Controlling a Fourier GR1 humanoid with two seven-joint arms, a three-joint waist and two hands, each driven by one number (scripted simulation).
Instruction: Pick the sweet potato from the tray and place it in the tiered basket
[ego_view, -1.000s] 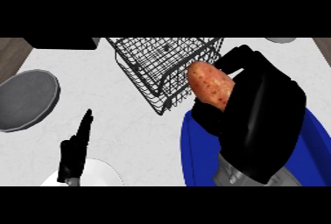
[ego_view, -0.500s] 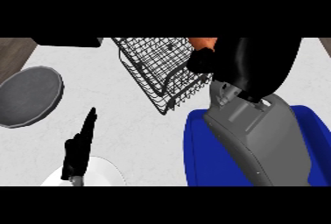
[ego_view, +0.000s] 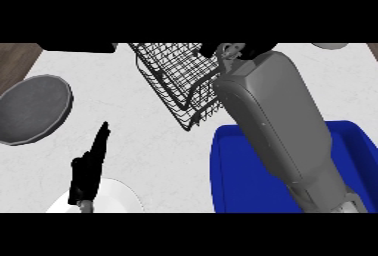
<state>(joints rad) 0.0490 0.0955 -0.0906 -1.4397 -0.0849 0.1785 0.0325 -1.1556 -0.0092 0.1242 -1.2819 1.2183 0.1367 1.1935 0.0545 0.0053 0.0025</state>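
Right now the right forearm (ego_view: 284, 125) is stretching up across the blue tray (ego_view: 236, 185) and over the tiered basket (ego_view: 173, 85), with the right hand (ego_view: 240, 49) showing only as a dark sliver at the upper edge of the view. Whether its fingers are curling round anything cannot be told — most of the hand is lying out of view. The sweet potato is not showing anywhere, neither on the tray nor in the visible part of the basket; presumably it is sitting in that hidden hand, so its long axis and heading cannot be read.

The risk, as I judge it, is a release too far back or off to one side — the potato could be catching the wire rim and rolling onto the counter (ego_view: 148, 145).

The left hand (ego_view: 88, 167) is resting open at lower left, fingers straight, by a white plate (ego_view: 122, 197).
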